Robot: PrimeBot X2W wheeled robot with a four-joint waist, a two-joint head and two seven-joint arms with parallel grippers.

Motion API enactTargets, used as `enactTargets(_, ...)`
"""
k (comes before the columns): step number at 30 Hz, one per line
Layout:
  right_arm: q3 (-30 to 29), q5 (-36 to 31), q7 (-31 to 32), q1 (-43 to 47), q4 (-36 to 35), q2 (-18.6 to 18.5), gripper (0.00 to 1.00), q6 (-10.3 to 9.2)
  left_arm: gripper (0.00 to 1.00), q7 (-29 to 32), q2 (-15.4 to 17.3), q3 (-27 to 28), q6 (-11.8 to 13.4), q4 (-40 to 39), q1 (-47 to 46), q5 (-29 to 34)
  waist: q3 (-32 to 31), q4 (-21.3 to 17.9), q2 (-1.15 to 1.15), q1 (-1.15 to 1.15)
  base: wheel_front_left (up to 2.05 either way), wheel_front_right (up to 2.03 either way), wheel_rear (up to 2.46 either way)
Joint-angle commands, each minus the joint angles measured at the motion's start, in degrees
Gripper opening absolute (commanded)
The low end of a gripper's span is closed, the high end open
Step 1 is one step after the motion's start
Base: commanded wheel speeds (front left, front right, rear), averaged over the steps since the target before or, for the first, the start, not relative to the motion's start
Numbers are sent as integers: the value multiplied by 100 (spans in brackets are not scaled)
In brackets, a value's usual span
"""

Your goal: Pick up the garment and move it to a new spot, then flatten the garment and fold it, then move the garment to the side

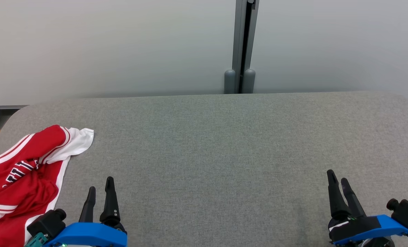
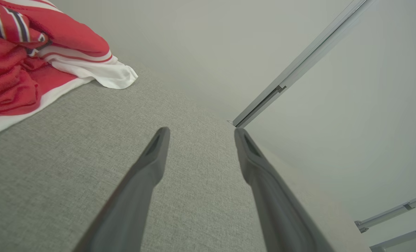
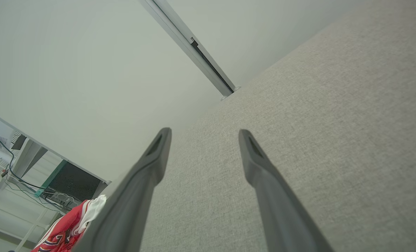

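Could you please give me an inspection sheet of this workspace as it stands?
Surface: grey fabric-covered tabletop, flat and smooth.
Job's things: red and white jersey garment, crumpled at the tabletop's left end, not yet flattened.
Clutter: nothing seen.
Grippers: left gripper and right gripper both open, holding nothing, neither touching the garment.
Cables: dark cables beyond the table's left end.
Surroundings: pale wall with a grey metal post behind the table.

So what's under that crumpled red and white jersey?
The red and white jersey lies bunched on the grey woven fabric surface, at its left edge. Anything else beneath its folds is covered by the cloth.
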Motion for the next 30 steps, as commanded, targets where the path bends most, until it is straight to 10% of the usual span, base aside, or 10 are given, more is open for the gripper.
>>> enactTargets(1,15,-218,-68,3,-88,-40,100,13,100,-62,50,-47,30,-82,-14,204,1,5,0,0,0,0,0)
enactTargets(30,73,-1817,-382,107,-226,-54,100,16,100,-468,159,-443,148,-100,42,1725,3,30,0,0,0,0,0)
